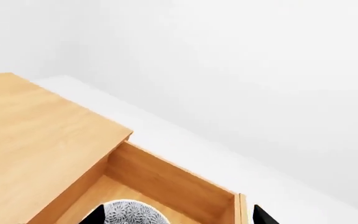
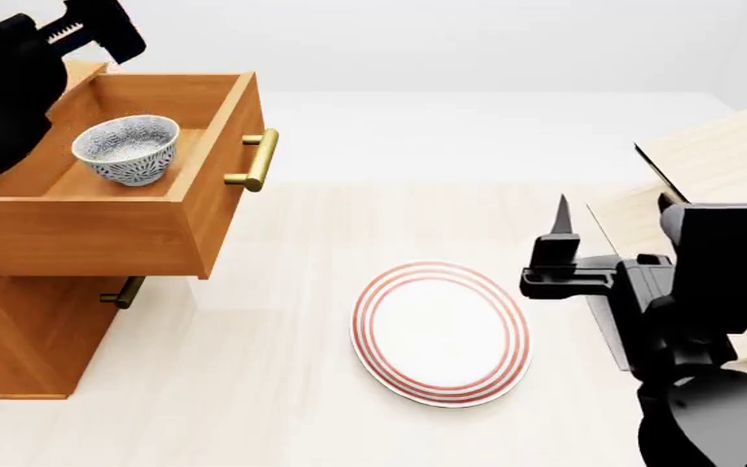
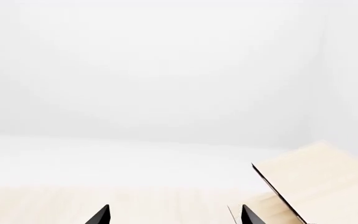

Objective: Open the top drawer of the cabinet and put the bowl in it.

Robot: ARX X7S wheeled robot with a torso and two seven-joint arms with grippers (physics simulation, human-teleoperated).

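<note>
The cabinet (image 2: pixel 23 331) stands at the left with its top drawer (image 2: pixel 101 229) pulled out, brass handle (image 2: pixel 257 161) toward the plate. The bowl (image 2: pixel 127 146) sits upright inside the drawer. My left gripper (image 2: pixel 94 29) is above the drawer's back, apart from the bowl. In the left wrist view the left gripper (image 1: pixel 179 217) is open, with the bowl (image 1: pixel 132 213) below in the drawer (image 1: pixel 166 177) beside the cabinet top (image 1: pixel 36 130). My right gripper (image 2: pixel 563 229) is open and empty, pointing up right of the plate; the right wrist view shows my right gripper (image 3: pixel 175 217) with nothing between its fingertips.
A white plate with red rings (image 2: pixel 442 331) lies on the pale floor in the middle. A pale wooden rack (image 2: pixel 718 156) stands at the right, behind the right arm, and shows in the right wrist view (image 3: pixel 316 182). A lower drawer handle (image 2: pixel 124 292) sticks out under the open drawer.
</note>
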